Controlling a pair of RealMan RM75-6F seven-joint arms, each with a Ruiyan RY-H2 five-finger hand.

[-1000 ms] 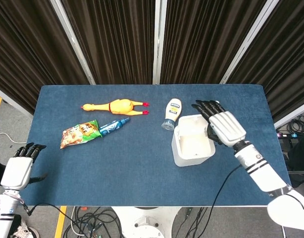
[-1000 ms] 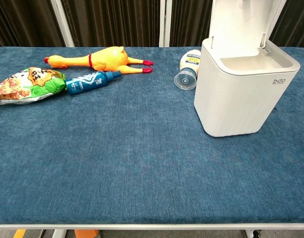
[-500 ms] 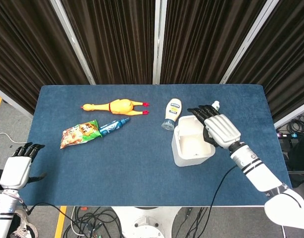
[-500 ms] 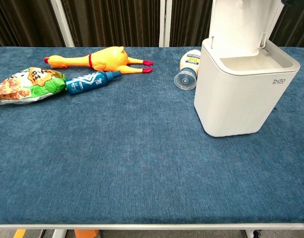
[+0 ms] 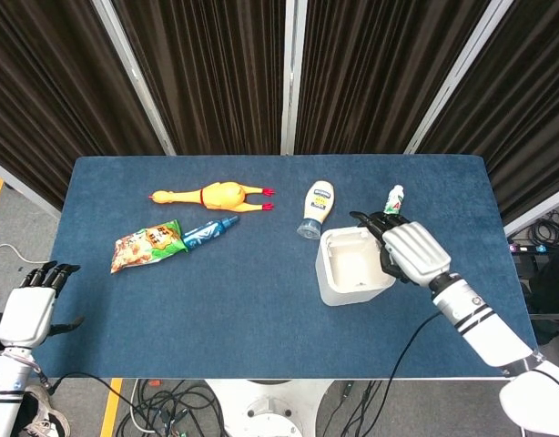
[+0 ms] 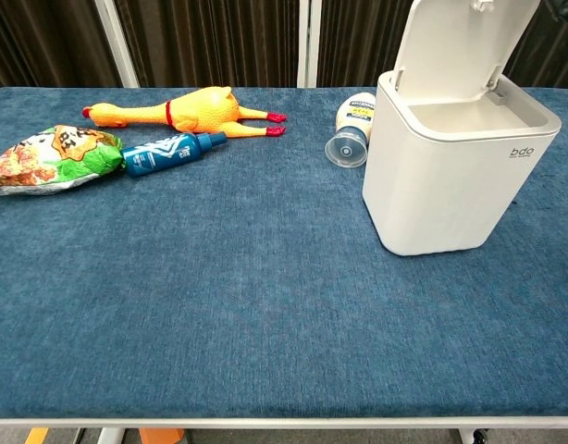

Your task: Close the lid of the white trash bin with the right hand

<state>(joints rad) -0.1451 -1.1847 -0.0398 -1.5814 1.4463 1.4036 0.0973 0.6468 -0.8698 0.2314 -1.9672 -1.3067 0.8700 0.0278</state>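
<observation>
On the right half of the blue table (image 5: 261,291) stands the white trash bin (image 6: 446,185), its hinged lid (image 6: 460,42) raised and tilted forward over the opening, in the chest view not yet down on the rim. From the head view the right hand (image 5: 409,252) lies over the far right side of the bin, palm down, fingers stretched out side by side toward the lid's back edge; whether they actually touch the lid I cannot tell, since the hand hides the contact. It holds nothing.

The lid looks like thin, stiff moulded plastic, light and smooth, turning freely on a rear hinge. It needs no grasp: a flat push with the fingers on its upper outer face, well away from the hinge, should swing it shut. The bin seems empty and light, so a sideways shove could slide or tip it on the cloth; pressure is better directed downward as the lid drops.

Just beside the bin's far left corner lies a mayonnaise bottle (image 5: 318,206), and a small green-capped tube (image 5: 393,198) sits behind the right hand. Well apart to the left are a rubber chicken (image 5: 211,196), a blue bottle (image 5: 207,231) and a snack bag (image 5: 148,247). The left hand (image 5: 34,305) hangs off the table's near left corner, fingers loosely extended, empty.
</observation>
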